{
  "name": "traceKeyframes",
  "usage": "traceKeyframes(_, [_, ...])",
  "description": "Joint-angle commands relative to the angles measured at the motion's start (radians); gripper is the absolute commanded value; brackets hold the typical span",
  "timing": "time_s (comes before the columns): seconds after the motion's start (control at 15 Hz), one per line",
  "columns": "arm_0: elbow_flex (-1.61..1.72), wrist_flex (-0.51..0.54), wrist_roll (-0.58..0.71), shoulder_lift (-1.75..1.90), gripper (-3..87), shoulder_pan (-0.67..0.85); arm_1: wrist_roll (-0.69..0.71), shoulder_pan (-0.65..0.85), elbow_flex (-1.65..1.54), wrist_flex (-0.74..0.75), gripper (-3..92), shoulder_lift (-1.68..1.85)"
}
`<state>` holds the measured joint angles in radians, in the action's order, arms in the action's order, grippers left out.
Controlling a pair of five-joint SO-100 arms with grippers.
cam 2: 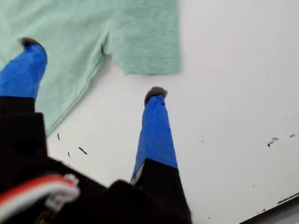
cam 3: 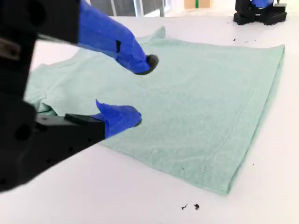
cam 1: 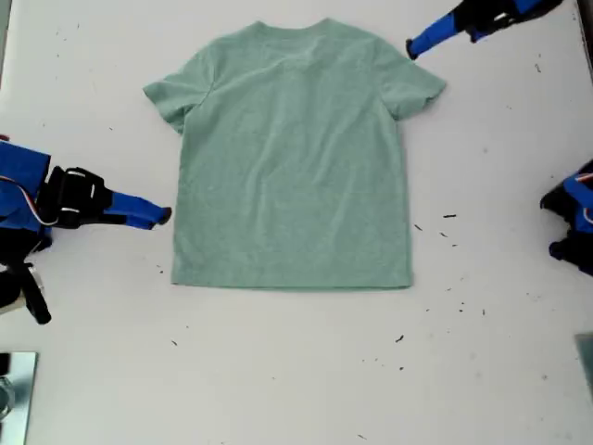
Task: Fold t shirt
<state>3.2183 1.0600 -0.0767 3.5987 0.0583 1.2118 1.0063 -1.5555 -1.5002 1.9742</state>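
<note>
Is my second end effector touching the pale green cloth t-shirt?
No. In the second wrist view my second end effector is open at the pale green t-shirt's side edge; its fingers are held clear above the cloth.

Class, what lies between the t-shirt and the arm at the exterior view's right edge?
Bare white table with a few dark specks, shown in the exterior view.

The exterior view looks straight down on the surface [cam 1: 296, 371]; the wrist views look along their grippers, the first steeply down, the second low, sharing the t shirt [cam 1: 292, 158].
</note>
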Motion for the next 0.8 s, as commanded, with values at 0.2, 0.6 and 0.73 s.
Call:
traceKeyframes(0.2, [0.011, -0.011, 0.003, 0.002, 14.5, -0.014, -0.005, 0.005, -0.259, 0.360, 38.7, -0.109])
traceKeyframes(0.6, [0.011, -0.011, 0.003, 0.002, 14.6, -0.028, -0.018, 0.028, -0.233, 0.526, 38.5, -0.446])
traceKeyframes(0.73, [0.009, -0.009, 0.003, 0.002, 14.6, -0.029, -0.011, 0.025, -0.201, 0.479, 38.6, -0.431])
